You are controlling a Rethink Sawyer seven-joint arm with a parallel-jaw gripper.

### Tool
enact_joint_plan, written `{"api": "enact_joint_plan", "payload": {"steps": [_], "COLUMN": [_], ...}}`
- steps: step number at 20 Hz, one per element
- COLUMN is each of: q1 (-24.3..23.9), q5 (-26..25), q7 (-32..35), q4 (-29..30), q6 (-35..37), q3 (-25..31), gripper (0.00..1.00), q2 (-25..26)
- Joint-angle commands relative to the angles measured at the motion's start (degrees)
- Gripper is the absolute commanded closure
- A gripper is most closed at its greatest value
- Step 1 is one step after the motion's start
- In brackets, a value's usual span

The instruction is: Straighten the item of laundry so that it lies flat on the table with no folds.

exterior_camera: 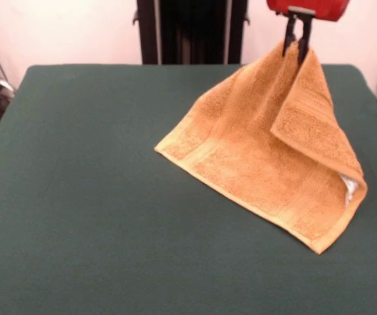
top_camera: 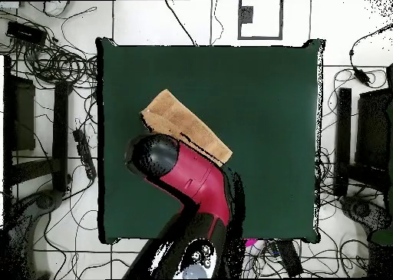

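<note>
Arm (top_camera: 192, 177) – red shell w/ black joints; gripper (exterior_camera: 297, 46) – slim black fingers.

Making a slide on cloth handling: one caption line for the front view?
Gripper lifts one corner of the orange towel, its lower edge resting on the green table.

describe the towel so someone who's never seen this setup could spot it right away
Find the big dark green table; in the front view the red arm's gripper comes down at the top right. The towel hangs from it by one pinched corner, its lower edge trailing on the cover. It is the only cloth there: orange-yellow terry with woven border bands and a bit of white tag.
</note>
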Motion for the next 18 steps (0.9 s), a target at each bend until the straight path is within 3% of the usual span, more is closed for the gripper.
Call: {"api": "enact_joint_plan", "payload": {"steps": [1, 9, 18], "q1": [-0.91, -1.90, -3.24], "q5": [-11.73, -13.21, -10.81], "q7": [13.73, 15.50, 15.43], "q4": [-9.37, -8.22, -6.03], "q6": [23.84, 22.84, 15.75], "q3": [-1.47, -0.23, 3.78], "gripper": [1.00, 1.00, 1.00], "q2": [3.60, 2.85, 5.75]}}
